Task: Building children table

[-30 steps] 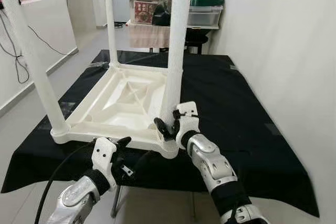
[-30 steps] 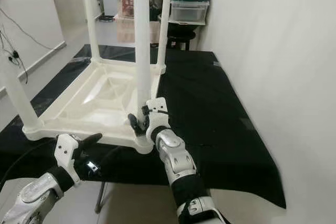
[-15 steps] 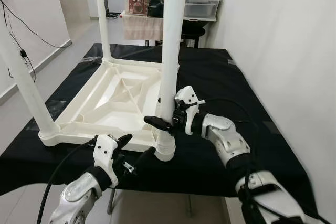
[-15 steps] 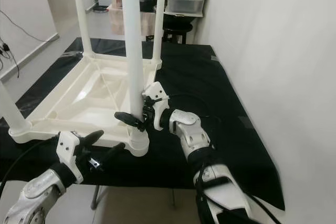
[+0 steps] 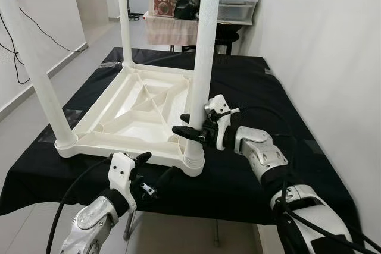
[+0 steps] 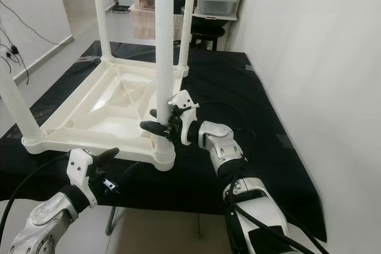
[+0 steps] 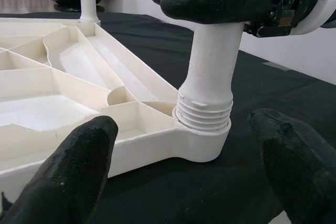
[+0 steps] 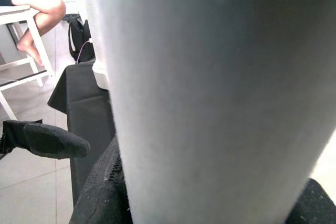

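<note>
Upturned table point(image 5: 134, 111) on black cloth. Right gripper point(image 5: 193, 131) clamps near leg point(image 5: 201, 57) from 3 o'clock; left gripper point(image 5: 156, 172) spread wide at 6. Threads point(image 7: 205, 116) exposed: a skewed twist could cross-thread or tip it.

White plastic children's table point(image 5: 134, 117) lay upside down on black cloth-covered tabletop point(image 5: 250, 171), its ribbed underside facing up w/ diagonal ribs meeting at centre. Four round white plastic legs stood upright at the corners. Near-right leg point(image 5: 200, 63) sat in its threaded corner socket point(image 7: 203, 116), thread rings visible just above the socket; right gripper point(image 5: 190, 130) was clamped round this leg low down, just above the socket. Near-left leg point(image 5: 36, 69) stood in its corner socket at the cloth's near-left side. Far-left leg point(image 5: 124, 19) and far-right leg point(image 6: 187, 22) rose at the far corners.
</note>
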{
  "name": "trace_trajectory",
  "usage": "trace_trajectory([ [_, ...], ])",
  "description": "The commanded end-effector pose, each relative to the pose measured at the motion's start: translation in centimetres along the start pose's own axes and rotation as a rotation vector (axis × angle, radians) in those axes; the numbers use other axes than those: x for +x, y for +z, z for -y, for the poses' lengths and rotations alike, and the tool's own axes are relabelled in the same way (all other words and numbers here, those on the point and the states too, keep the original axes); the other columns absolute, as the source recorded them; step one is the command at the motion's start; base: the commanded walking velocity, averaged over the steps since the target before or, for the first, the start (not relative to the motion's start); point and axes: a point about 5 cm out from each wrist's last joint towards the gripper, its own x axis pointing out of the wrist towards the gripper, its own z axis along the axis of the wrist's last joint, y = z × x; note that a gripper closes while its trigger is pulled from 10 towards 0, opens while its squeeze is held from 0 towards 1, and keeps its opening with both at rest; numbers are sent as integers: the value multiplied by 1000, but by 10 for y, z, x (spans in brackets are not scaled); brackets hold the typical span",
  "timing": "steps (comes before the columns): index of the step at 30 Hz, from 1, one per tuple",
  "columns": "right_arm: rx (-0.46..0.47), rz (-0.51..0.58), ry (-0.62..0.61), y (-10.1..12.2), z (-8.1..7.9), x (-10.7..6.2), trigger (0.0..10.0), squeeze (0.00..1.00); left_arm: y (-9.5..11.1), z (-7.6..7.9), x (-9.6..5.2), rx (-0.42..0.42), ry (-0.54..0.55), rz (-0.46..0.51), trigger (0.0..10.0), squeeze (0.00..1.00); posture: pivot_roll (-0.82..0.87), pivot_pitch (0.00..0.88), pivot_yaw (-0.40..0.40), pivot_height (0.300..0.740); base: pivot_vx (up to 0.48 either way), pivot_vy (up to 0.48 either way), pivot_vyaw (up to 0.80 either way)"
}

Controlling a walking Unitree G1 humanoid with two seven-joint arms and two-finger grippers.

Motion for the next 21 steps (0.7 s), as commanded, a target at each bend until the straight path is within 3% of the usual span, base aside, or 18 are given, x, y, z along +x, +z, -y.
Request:
trace_trajectory([
  [1,-3,30,-33,1,6,-8,0,0,-1,1,2,-4,-10,1,10000,0,52,0,-107,740,0,0,0],
  [3,41,-5,-337,-16,9,-5,0,0,-2,0,1,-5,-11,-1,10000,0,51,0,-115,740,0,0,0],
  [4,41,-5,-337,-16,9,-5,0,0,-2,0,1,-5,-11,-1,10000,0,51,0,-115,740,0,0,0],
  [5,105,-56,-666,-34,8,-10,0,0,-2,-1,0,-5,-10,-1,10000,0,42,0,-113,740,0,0,0],
  [6,105,-56,-666,-34,8,-10,0,0,-2,-1,0,-5,-10,-1,10000,0,42,0,-113,740,0,0,0],
  [7,150,-71,-747,-51,-14,-2,0,0,-1,-2,0,-7,-7,0,10000,0,45,0,-102,740,0,0,0],
  [8,184,-87,-718,-61,-35,10,0,0,-1,-3,0,-6,-4,-1,10000,0,39,0,-90,740,0,0,0],
  [10,184,-87,-718,-61,-35,10,0,0,-1,-3,0,-6,-4,-1,10000,0,39,0,-90,740,0,0,0],
  [11,197,-88,-696,-64,-46,17,0,0,-1,-3,1,-5,-4,-3,10000,0,32,0,-83,740,0,0,0],
  [17,129,-71,-619,-52,-42,28,0,0,-3,-3,3,-18,-8,-1,10000,0,32,0,-98,740,0,0,0],
  [18,125,-71,-622,-49,-39,30,10000,0,-2,-3,3,-14,0,2,10000,0,41,0,-105,740,0,0,0],
  [21,133,-74,-615,-47,-39,33,10000,0,-2,-3,3,-10,8,5,10000,0,48,0,-109,740,0,0,0],
])
